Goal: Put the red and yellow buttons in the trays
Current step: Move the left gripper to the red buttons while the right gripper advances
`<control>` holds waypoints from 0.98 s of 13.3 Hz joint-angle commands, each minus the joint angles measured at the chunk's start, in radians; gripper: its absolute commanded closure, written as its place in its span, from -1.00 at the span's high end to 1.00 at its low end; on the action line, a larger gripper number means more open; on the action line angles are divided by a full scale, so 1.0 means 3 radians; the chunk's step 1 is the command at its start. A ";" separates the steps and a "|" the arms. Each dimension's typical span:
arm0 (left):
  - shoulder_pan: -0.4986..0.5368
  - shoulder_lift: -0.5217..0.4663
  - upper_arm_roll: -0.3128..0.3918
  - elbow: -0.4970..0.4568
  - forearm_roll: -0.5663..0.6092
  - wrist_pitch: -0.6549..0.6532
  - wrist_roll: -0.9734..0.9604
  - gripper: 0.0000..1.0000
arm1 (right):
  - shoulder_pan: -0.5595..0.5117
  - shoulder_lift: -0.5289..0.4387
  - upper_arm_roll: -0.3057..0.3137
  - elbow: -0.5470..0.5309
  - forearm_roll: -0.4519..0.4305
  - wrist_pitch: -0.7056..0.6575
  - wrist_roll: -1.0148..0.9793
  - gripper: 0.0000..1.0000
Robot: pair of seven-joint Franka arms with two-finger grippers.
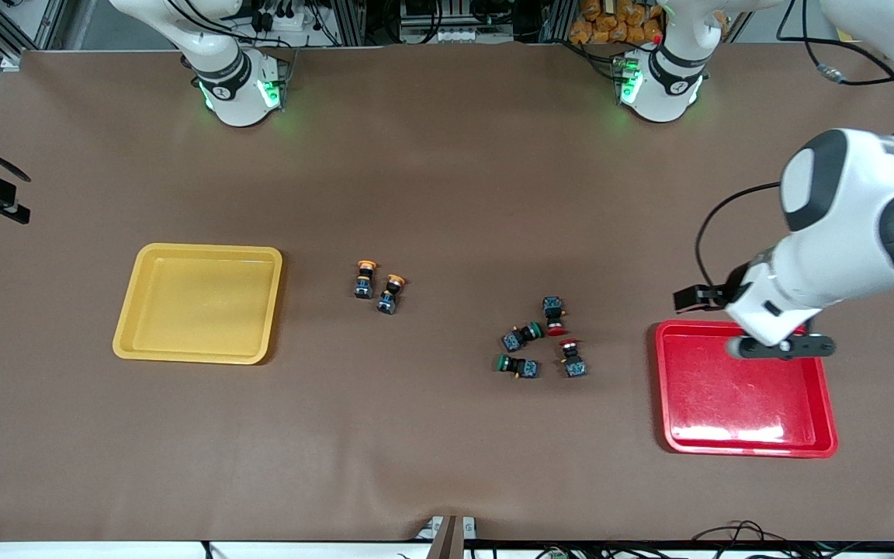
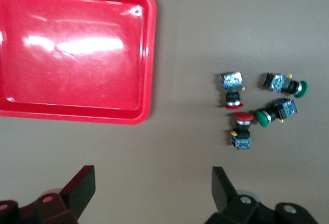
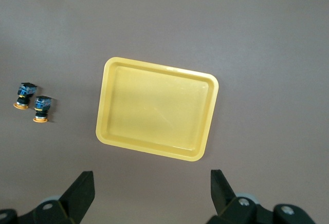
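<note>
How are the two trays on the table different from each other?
The yellow tray lies toward the right arm's end of the table; the red tray lies toward the left arm's end. The open left gripper is over the red tray; nothing is over the yellow tray. Both are empty.

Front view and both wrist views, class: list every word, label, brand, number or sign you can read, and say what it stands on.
None can be read. The yellow tray, the red tray and the table are unmarked; any marks on the buttons are too small to read.
</note>
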 commanded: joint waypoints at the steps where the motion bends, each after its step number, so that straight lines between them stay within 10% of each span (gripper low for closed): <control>1: -0.0047 0.0001 -0.0007 -0.0033 0.0060 0.0002 -0.0006 1.00 | -0.0027 -0.0001 0.0039 0.0022 0.0064 0.0004 -0.0050 1.00; 8: -0.0129 -0.0080 0.0162 -0.1177 0.0060 0.1499 -0.0148 1.00 | -0.0022 0.0034 0.0044 0.0073 0.0059 0.0055 -0.0076 1.00; 13: -0.0624 0.0205 0.0391 -0.1153 0.0055 0.1868 -0.0752 1.00 | 0.0157 0.0070 0.0054 -0.0003 0.0039 0.0091 -0.0065 1.00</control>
